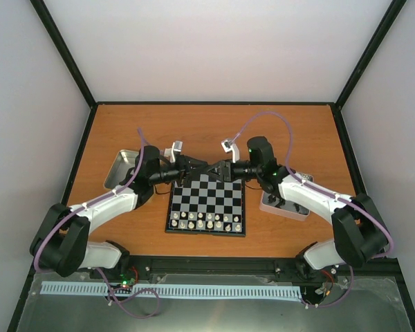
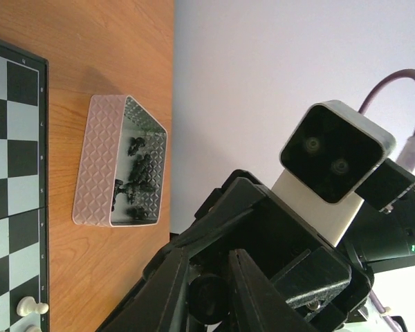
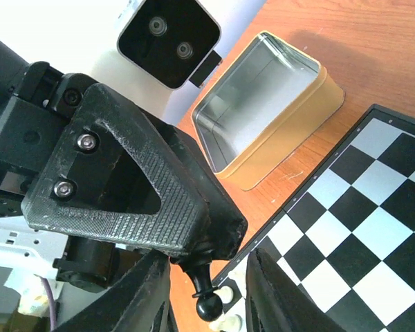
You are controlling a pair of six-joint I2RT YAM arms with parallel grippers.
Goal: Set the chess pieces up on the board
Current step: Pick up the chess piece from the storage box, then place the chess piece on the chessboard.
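Right fingers [image 3: 149,297] stood parted on either side of a black pawn [image 3: 207,301], which the left fingers [image 3: 159,200] pinched tight above the far edge of the board [image 1: 207,197]. Whitish pieces [image 1: 206,220] lined its near rows. The orange-brown wooden counter [image 1: 214,131] also carried a metal tray [image 1: 116,171] at left and a pink tray [image 2: 97,166] of black pieces [image 2: 135,183] at right, enclosed by pale walls [image 1: 214,48] and a black frame [image 1: 214,104].

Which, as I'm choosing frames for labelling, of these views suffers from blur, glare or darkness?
Top external: even light, sharp, but the chess pieces are tiny. Left wrist: its own fingers are dark and soft; the pink tray is crisp. Right wrist: the metal tin shows bright reflections inside; the board is sharp.
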